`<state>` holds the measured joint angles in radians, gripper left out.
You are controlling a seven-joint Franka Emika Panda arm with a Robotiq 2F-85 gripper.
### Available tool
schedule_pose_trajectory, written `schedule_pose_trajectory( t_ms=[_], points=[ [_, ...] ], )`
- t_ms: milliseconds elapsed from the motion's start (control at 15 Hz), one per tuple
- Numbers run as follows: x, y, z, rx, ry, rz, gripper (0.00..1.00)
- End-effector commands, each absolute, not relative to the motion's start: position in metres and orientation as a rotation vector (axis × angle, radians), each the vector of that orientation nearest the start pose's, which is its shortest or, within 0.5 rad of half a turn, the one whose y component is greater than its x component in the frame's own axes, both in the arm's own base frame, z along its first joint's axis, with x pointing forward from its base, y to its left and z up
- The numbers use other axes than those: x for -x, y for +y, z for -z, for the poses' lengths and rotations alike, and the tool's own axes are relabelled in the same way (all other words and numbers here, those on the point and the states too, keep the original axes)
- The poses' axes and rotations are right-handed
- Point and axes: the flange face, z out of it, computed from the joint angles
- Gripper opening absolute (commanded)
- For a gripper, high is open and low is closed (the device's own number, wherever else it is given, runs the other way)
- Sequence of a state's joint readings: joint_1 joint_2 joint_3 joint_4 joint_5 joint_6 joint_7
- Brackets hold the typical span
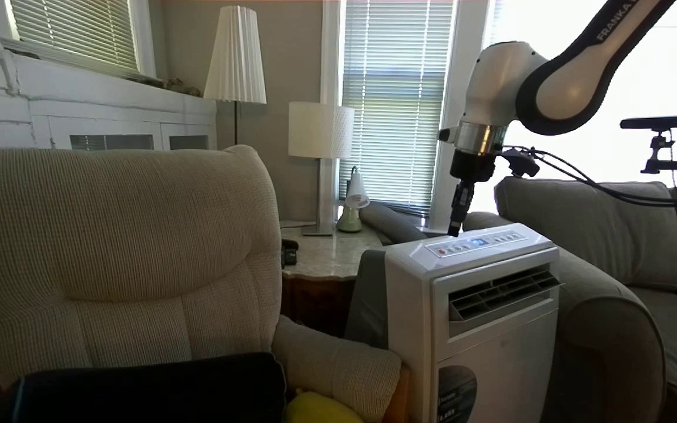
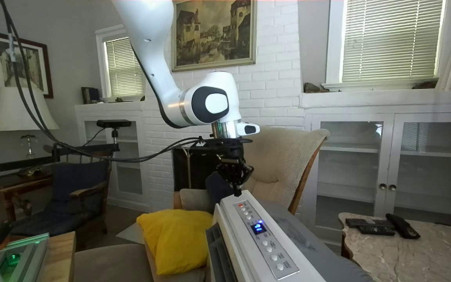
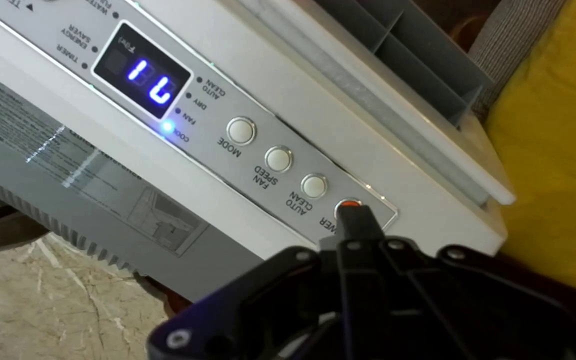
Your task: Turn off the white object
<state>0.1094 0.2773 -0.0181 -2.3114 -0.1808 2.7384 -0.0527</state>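
Air conditioner (image 1: 485, 346), standing right of the armchair (image 1: 156, 252) in an exterior view, looks heavy and rigid, so the claw (image 1: 454, 231), fingers (image 3: 359, 225) together, need only press the red button (image 3: 349, 203), not grip.

Closed hand (image 3: 359, 219) partly hides orange button (image 3: 349, 203); display (image 3: 141, 70) lit.
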Motion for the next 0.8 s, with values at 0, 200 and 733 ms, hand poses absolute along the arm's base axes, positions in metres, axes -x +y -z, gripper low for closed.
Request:
schedule_pose_trajectory(
  t_ms=[0, 200, 733],
  points=[
    [-0.546, 0.06, -0.227, 3.199, -0.474, 0.231, 0.0],
    [-0.545, 0.063, -0.222, 3.191, -0.476, 0.207, 0.0],
    [-0.546, 0.065, -0.214, 3.187, -0.48, 0.208, 0.0]
  ],
)
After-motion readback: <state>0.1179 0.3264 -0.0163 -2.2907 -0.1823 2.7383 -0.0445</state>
